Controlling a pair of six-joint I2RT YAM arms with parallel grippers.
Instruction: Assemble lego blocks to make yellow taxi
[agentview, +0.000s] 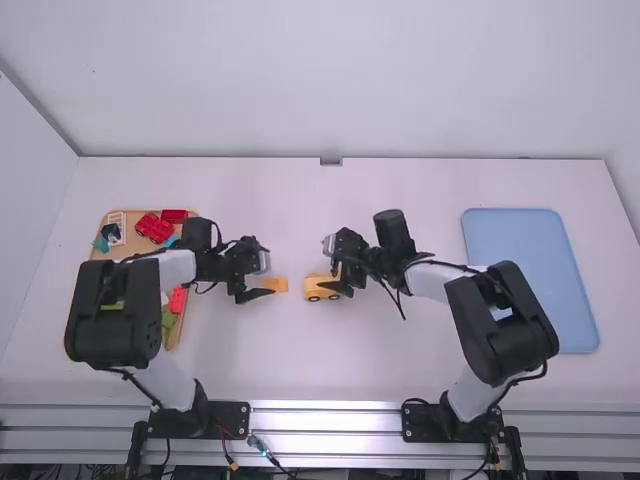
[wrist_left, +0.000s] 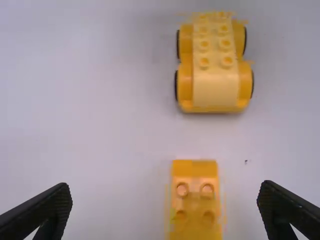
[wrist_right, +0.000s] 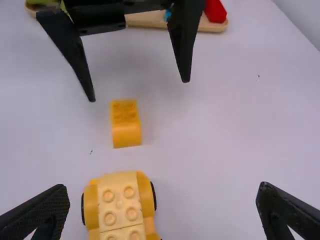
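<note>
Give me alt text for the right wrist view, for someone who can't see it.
A yellow toy car base with studs on top sits near the right gripper's open fingers; beyond it, a small orange-yellow block lies by the left gripper's open fingers.

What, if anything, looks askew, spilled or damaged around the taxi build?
Nothing looks askew or damaged: the wheeled yellow body sits upright, and the loose block lies apart, studs up. A tiny dark speck marks the table near them; I cannot tell what it is.
</note>
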